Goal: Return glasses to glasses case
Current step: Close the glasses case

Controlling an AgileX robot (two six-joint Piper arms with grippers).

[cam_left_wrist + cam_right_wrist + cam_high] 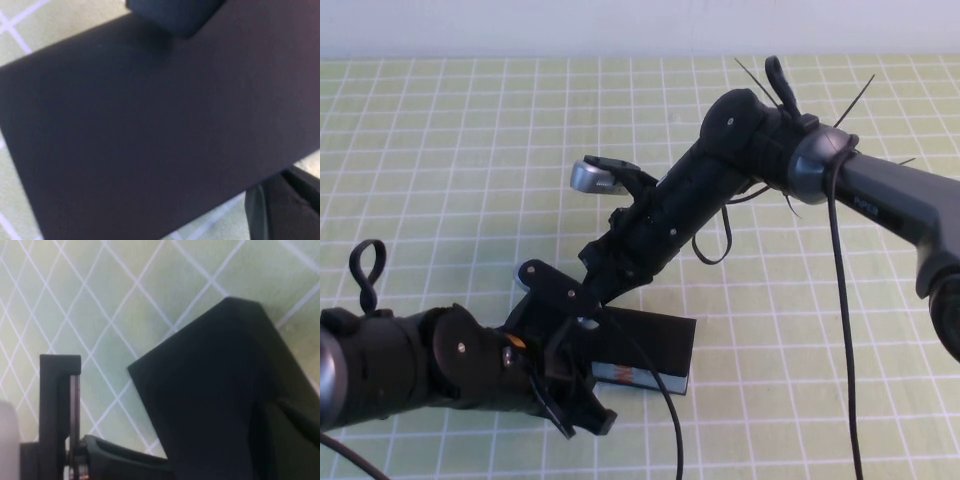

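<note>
The glasses case [655,340] lies on the green checked cloth with its matte black lid up and its blue, white and orange-red printed front side [640,377] facing me. The lid fills the left wrist view [150,130], and one corner shows in the right wrist view [210,390]. The glasses are hidden. My left gripper [565,345] is closed on the case's left end, with one finger [545,282] behind the case and one [590,418] in front. My right gripper [588,298] reaches down onto the lid's left part, just above the left gripper.
The right arm [740,150] stretches from the right edge across the middle of the table, with loose black cables [840,300] hanging over the cloth. The left arm [410,365] fills the lower left corner. Green checked cloth [450,150] covers the table.
</note>
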